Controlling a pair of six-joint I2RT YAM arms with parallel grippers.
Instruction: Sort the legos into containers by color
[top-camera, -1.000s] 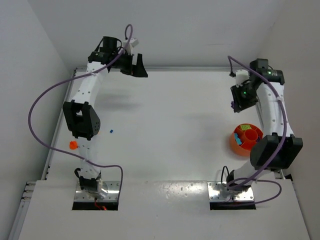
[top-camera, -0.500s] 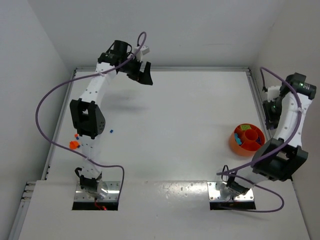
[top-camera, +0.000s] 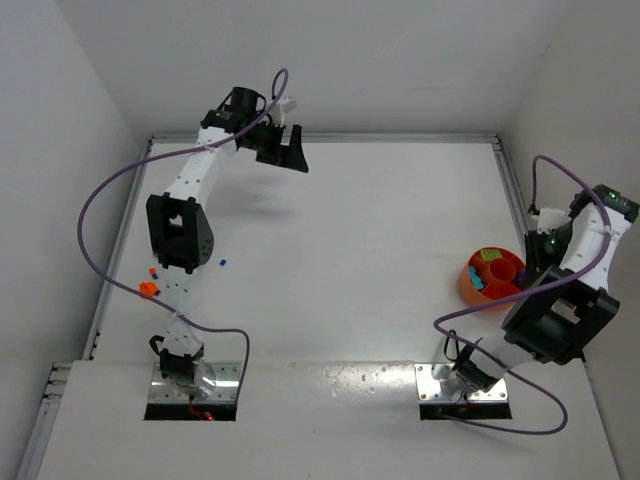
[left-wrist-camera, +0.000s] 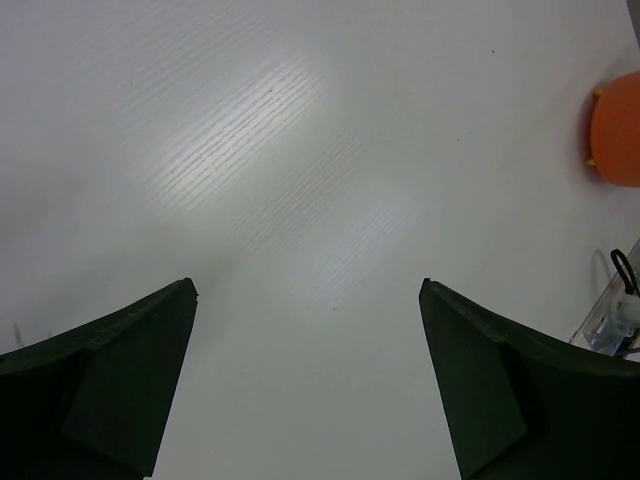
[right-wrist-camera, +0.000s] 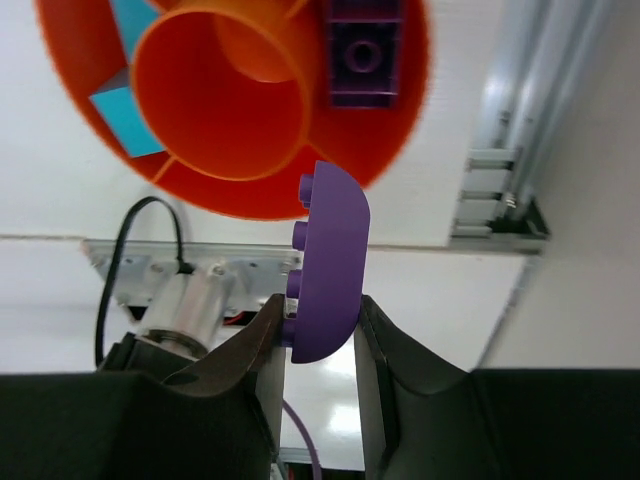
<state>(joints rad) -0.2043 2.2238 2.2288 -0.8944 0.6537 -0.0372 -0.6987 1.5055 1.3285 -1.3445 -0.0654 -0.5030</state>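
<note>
Right gripper (right-wrist-camera: 318, 312) clamped on a rounded purple lego (right-wrist-camera: 330, 250) by the orange bowl (right-wrist-camera: 395, 150) rim, purple brick (right-wrist-camera: 363, 50) and teal bricks (right-wrist-camera: 125, 105) in separate compartments, left gripper (left-wrist-camera: 308, 290) wide open, empty, orange lego (top-camera: 148, 289) and blue lego (top-camera: 222, 263) loose on the table (top-camera: 350, 250)

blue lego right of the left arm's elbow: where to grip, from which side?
Probably pinch the blue lego across two opposite side walls, straight down with the open left gripper. It lies low on the table with nothing touching it, so all sides are free; long axis too small to tell.
</note>
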